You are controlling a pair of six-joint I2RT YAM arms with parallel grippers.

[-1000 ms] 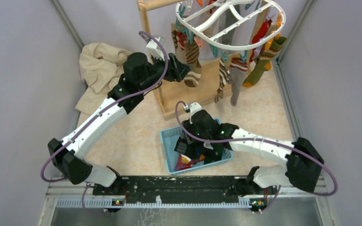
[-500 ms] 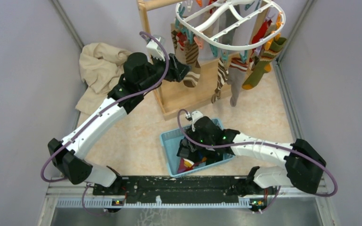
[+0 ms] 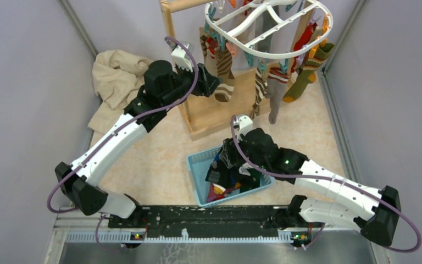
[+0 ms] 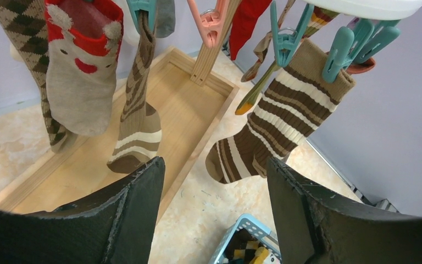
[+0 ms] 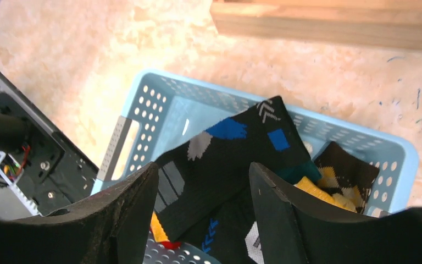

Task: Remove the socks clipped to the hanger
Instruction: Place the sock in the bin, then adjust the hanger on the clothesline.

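the right gripper (image 5: 202, 170) has risen from the blue basket (image 5: 159, 104) with its jaws now spread, leaving a black patterned sock (image 5: 236, 146) inside: one more delivered. the left gripper (image 4: 214, 165) stays wide and empty, just short of a brown striped sock (image 4: 277, 121). only the top view shows the whole hanger (image 3: 267, 55), many socks still clipped on; only the right wrist view shows the drop.

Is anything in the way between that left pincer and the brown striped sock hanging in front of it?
Nothing visible does. The left pincer stands open, and the brown and cream striped sock hangs from teal plastic clips on the white plastic oval hanger just beyond it, with only open air between them.
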